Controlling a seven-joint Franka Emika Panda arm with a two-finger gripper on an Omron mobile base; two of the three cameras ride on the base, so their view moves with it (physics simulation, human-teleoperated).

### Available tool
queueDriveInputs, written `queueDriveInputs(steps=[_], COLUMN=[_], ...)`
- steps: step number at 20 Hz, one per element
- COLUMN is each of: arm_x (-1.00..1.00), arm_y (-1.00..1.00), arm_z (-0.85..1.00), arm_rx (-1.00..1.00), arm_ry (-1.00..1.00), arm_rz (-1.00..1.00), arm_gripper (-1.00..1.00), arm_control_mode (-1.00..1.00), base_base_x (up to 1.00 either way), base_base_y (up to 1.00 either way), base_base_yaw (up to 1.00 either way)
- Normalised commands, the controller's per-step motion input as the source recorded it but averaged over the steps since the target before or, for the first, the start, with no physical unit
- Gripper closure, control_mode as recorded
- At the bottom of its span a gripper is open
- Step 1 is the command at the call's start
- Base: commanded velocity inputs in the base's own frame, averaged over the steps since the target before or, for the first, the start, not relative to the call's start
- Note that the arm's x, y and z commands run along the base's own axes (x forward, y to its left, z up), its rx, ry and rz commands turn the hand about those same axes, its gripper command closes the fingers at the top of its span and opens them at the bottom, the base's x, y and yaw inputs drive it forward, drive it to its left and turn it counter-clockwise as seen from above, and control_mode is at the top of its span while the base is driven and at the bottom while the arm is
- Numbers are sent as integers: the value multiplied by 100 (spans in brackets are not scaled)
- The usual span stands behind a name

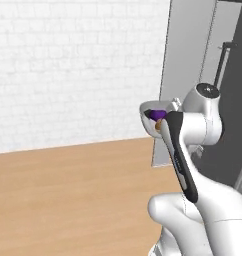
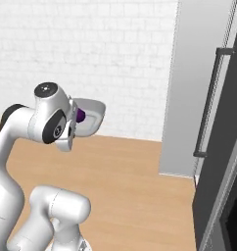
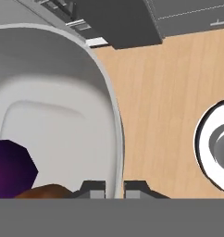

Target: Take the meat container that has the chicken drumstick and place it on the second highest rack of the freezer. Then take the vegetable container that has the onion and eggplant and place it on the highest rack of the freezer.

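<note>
The vegetable container [image 3: 63, 120] is a white tub hanging in the air, with my gripper [image 3: 115, 189] shut on its rim, one finger inside the wall and one outside. In it lie the purple eggplant [image 3: 12, 169] and the brown onion [image 3: 46, 191]. In the left base view the container [image 1: 149, 110] juts out to the left of my hand, with the eggplant [image 1: 157, 115] and the onion [image 1: 158, 126] showing. From the right base view the container [image 2: 93, 115] and eggplant [image 2: 80, 115] sit beside my wrist. The meat container and the freezer racks are out of view.
A tall grey panel [image 2: 199, 83] and a dark door with a long bar handle [image 2: 211, 98] stand at the right, also seen as the grey panel [image 1: 185, 60]. Wooden floor [image 1: 68, 190] spreads below, and a white brick wall [image 1: 68, 65] is behind.
</note>
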Motion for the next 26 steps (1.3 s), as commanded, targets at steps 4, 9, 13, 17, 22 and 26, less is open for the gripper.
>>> queueDriveInputs(steps=[4, 9, 13, 17, 22, 26], arm_x=[0, 0, 0, 0, 0, 0], arm_y=[0, 0, 0, 0, 0, 0], arm_z=[0, 0, 0, 0, 0, 0], arm_rx=[0, 0, 0, 0, 0, 0], arm_ry=[0, 0, 0, 0, 0, 0], arm_rz=[0, 0, 0, 0, 0, 0], arm_gripper=[100, 100, 100, 100, 100, 100], arm_control_mode=[100, 100, 100, 100, 100, 100], base_base_x=[100, 72, 38, 28, 30, 27], base_base_y=[33, 52, 60, 53, 56, 72], base_base_yaw=[-10, -59, -78, -82, -81, -74])
